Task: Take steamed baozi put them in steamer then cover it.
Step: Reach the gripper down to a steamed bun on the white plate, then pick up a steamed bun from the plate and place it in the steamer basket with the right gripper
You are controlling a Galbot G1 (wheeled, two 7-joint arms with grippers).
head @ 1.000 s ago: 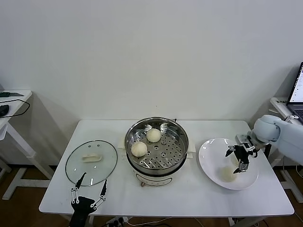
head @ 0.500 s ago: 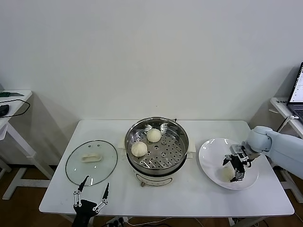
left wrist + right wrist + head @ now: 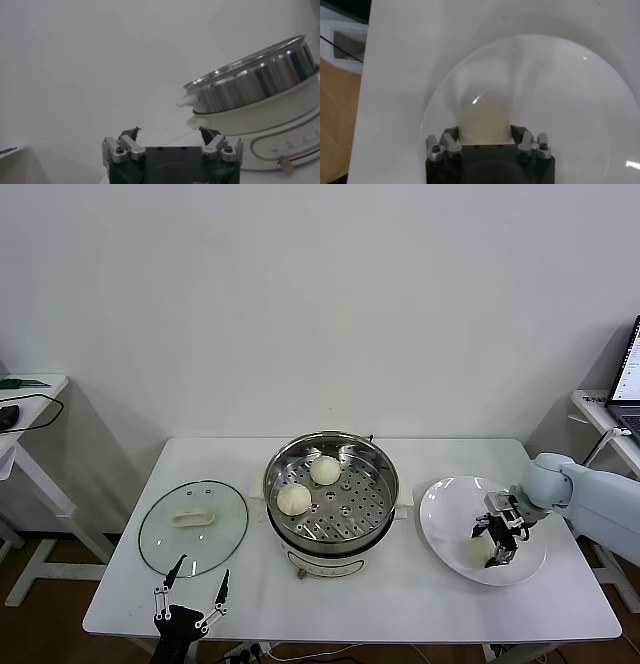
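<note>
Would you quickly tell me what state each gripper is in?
Left gripper: open, empty.
Right gripper: closing on a bun on the plate.

Lab/office: bare wall [image 3: 300,304], white desks [image 3: 30,399] (laptop [image 3: 626,374] nearby).

Plain white wall [image 3: 330,304] behind, evenly lit. In the middle, a white table [image 3: 400,604] on pale legs over a wood-toned floor [image 3: 25,584]. To the left, a second white desk [image 3: 25,409] with a dark cable; at the right edge, another desk [image 3: 590,406] bearing an open laptop [image 3: 628,379].
</note>
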